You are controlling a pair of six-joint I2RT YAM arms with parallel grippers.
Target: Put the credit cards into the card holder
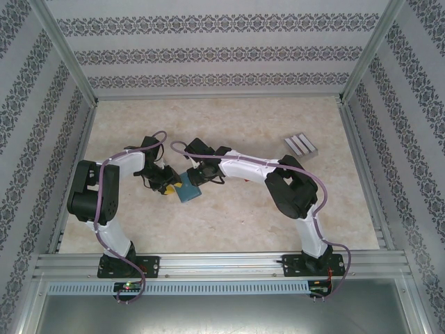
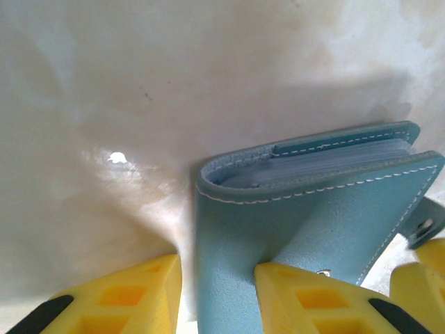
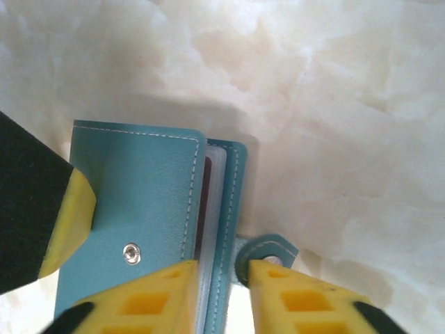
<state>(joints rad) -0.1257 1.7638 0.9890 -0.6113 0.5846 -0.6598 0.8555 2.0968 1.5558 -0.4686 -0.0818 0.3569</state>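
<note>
The teal card holder [image 1: 189,193] lies folded at mid-table, between both grippers. In the left wrist view the card holder [image 2: 278,223] shows its cover and clear sleeves. My left gripper [image 2: 217,268] is open astride its spine edge: the right finger presses the cover and the left finger stands just beside it, over the table. In the right wrist view a dark red credit card [image 3: 204,202] shows as a thin edge inside the card holder [image 3: 139,195]. My right gripper [image 3: 222,268] is open, one finger on the cover and the other touching the snap tab [image 3: 268,250].
A grey ribbed block [image 1: 300,145] lies at the back right of the pale marble-look table [image 1: 243,223]. Aluminium frame posts and patterned walls close in the left, right and far sides. Both arms reach in from the near rail and meet at the middle.
</note>
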